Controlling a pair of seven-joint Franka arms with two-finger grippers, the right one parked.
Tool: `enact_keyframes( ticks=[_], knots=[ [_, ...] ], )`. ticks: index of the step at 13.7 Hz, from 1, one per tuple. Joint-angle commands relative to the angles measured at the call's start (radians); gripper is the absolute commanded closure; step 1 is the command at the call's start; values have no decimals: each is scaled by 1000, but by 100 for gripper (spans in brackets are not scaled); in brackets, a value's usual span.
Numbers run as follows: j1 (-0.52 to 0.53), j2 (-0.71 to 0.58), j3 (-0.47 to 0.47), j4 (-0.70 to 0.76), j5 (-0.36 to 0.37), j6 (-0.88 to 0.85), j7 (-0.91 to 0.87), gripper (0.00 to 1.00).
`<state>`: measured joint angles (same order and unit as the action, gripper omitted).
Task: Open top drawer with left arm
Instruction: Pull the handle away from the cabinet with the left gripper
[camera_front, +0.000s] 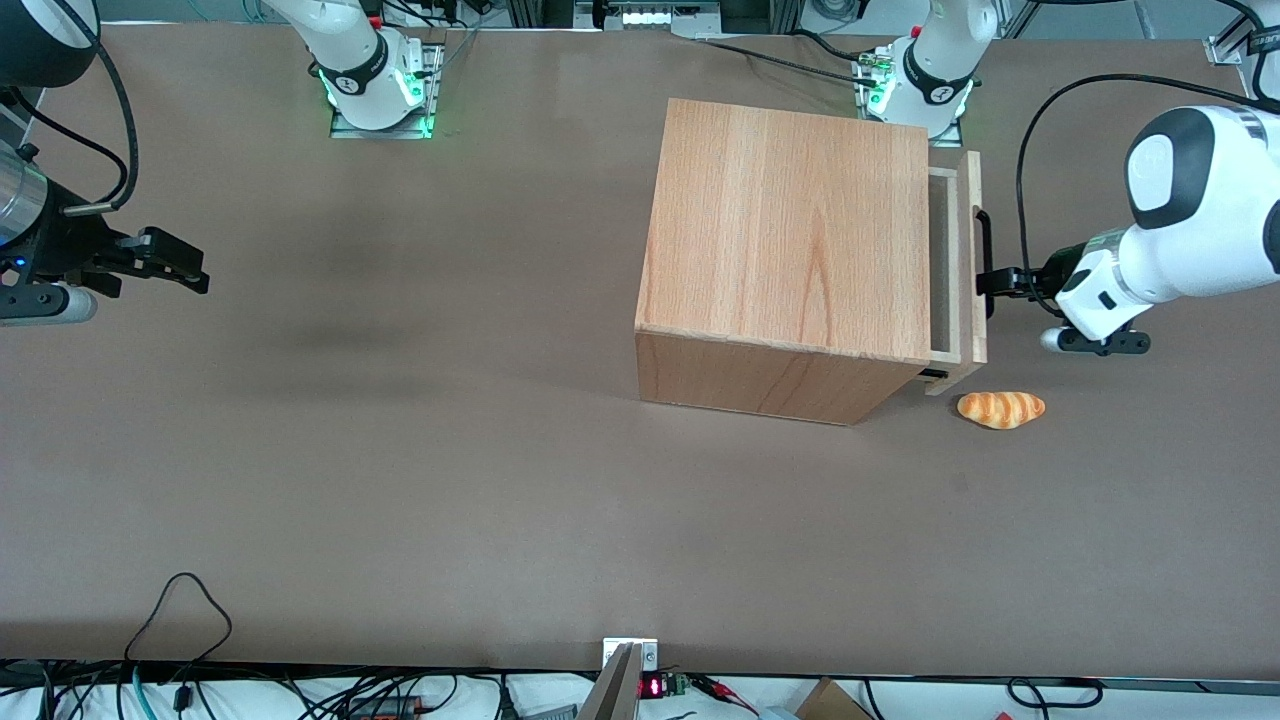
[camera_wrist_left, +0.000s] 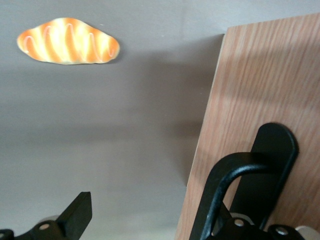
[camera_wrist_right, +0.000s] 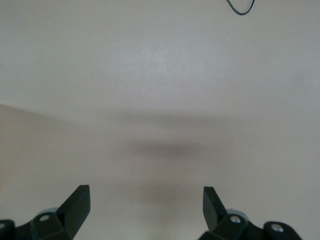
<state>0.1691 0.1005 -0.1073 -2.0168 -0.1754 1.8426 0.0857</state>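
The wooden cabinet (camera_front: 790, 230) stands on the table with its front turned toward the working arm's end. Its top drawer (camera_front: 972, 200) is pulled out a little, and a strip of its paler inside shows. A black handle (camera_front: 984, 240) sits on the front panel (camera_wrist_left: 250, 90). The left arm (camera_front: 1190, 230) reaches in level from the table's end. My left gripper (camera_front: 992, 283) is at the handle (camera_wrist_left: 235, 185) and is open. One finger (camera_wrist_left: 75, 215) hangs free over the table. The other finger is hidden by the handle's black bar.
An orange-striped bread roll (camera_front: 1000, 409) (camera_wrist_left: 68, 41) lies on the table in front of the drawer, nearer the front camera than the gripper. The brown table (camera_front: 400, 450) stretches toward the parked arm's end.
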Motion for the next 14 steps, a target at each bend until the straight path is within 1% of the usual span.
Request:
enact_keyframes(
  ticks=[1, 4, 8, 14],
  knots=[
    [39, 1, -3, 3, 34, 24, 13, 0],
    [69, 1, -5, 3, 53, 43, 11, 0],
    [121, 2, -3, 3, 54, 59, 11, 0],
    [171, 13, -3, 3, 63, 83, 11, 0]
  ],
)
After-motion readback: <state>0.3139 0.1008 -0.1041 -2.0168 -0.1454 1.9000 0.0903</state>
